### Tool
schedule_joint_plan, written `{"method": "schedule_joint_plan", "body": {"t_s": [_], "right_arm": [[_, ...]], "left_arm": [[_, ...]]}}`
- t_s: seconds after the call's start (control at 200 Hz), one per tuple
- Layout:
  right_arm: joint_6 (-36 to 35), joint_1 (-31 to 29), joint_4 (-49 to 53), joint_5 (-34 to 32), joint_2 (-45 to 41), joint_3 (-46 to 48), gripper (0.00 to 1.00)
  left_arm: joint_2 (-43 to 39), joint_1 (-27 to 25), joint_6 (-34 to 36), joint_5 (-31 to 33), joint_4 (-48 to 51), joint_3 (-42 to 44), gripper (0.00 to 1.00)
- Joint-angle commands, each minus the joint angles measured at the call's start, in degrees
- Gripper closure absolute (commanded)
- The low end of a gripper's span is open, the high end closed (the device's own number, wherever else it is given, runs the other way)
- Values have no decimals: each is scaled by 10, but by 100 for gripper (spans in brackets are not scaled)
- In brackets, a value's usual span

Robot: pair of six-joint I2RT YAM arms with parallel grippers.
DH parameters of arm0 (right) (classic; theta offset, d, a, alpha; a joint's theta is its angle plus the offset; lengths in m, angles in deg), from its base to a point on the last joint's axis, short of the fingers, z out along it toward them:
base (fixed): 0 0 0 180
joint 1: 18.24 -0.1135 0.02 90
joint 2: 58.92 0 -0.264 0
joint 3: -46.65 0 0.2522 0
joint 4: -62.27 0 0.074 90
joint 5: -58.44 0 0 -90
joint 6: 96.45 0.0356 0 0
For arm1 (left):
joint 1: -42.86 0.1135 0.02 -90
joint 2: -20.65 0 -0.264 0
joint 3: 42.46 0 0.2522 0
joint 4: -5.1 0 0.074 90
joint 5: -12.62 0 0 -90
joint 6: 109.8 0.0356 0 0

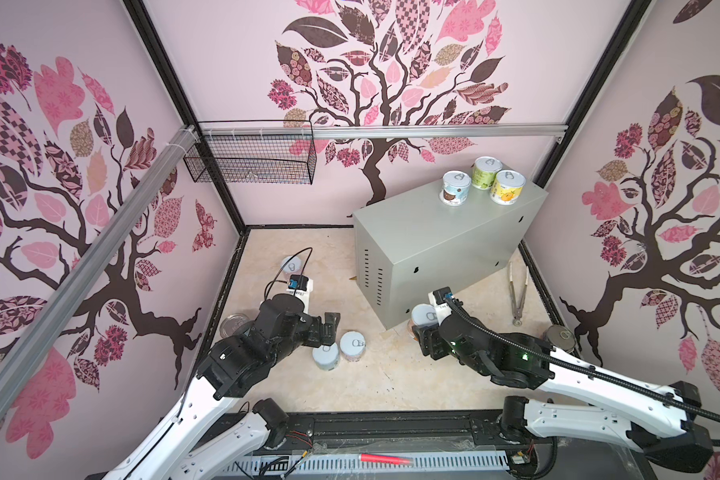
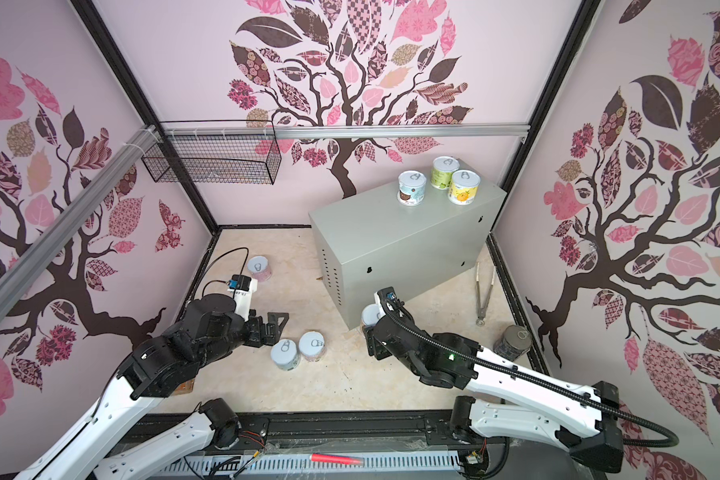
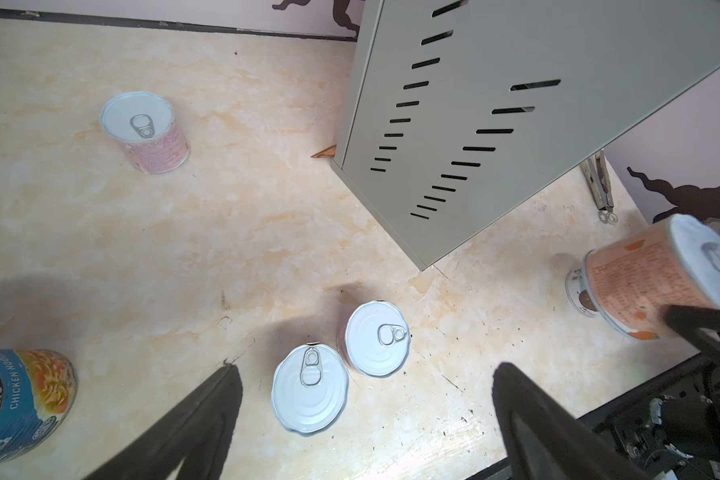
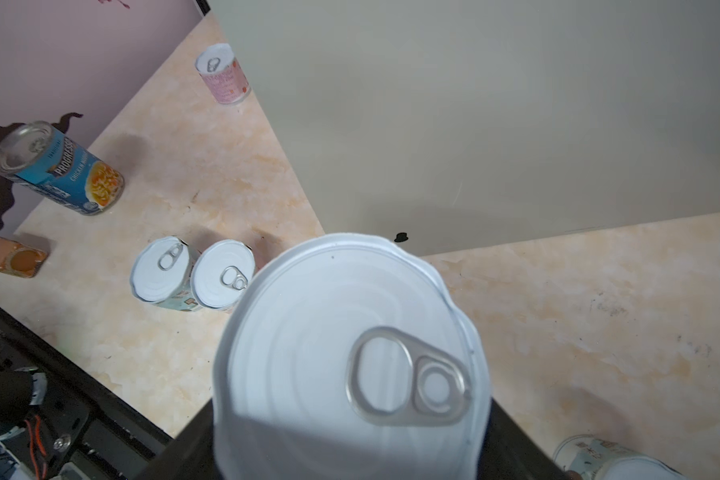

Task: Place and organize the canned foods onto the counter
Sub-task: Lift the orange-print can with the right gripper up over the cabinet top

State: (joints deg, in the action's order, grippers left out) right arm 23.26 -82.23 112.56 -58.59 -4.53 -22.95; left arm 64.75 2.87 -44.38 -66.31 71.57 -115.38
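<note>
Three short cans, the brown-labelled can [image 1: 455, 189], the green can [image 1: 486, 172] and the yellow can [image 1: 508, 188], stand upright with lids skyward on top of the counter [image 1: 433, 249], toward its 1 o'clock corner in both top views. A fourth, the peach-labelled can [image 1: 421, 311], is clamped between the half-spread jaws of the right gripper [image 1: 427, 332]. Its lid is up and its axis near vertical, clear of the floor just off the counter's 7 o'clock corner. The left gripper [image 1: 328, 330] hangs with jaws spread wide, gripping nothing. The pair of cans [image 1: 353, 345], upright and touching each other, stands on the floor just at its 5 o'clock.
</note>
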Motion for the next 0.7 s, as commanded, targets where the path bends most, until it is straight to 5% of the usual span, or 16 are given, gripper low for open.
{"method": "schedule_joint_plan", "body": {"t_s": [0.0, 0.695], "right_arm": [[-22, 6, 50, -17, 1, -77, 36], [-130, 99, 271, -48, 113, -454, 38]], "left_arm": [[1, 3, 3, -10, -11, -34, 2], [3, 3, 22, -25, 2, -60, 2]]}}
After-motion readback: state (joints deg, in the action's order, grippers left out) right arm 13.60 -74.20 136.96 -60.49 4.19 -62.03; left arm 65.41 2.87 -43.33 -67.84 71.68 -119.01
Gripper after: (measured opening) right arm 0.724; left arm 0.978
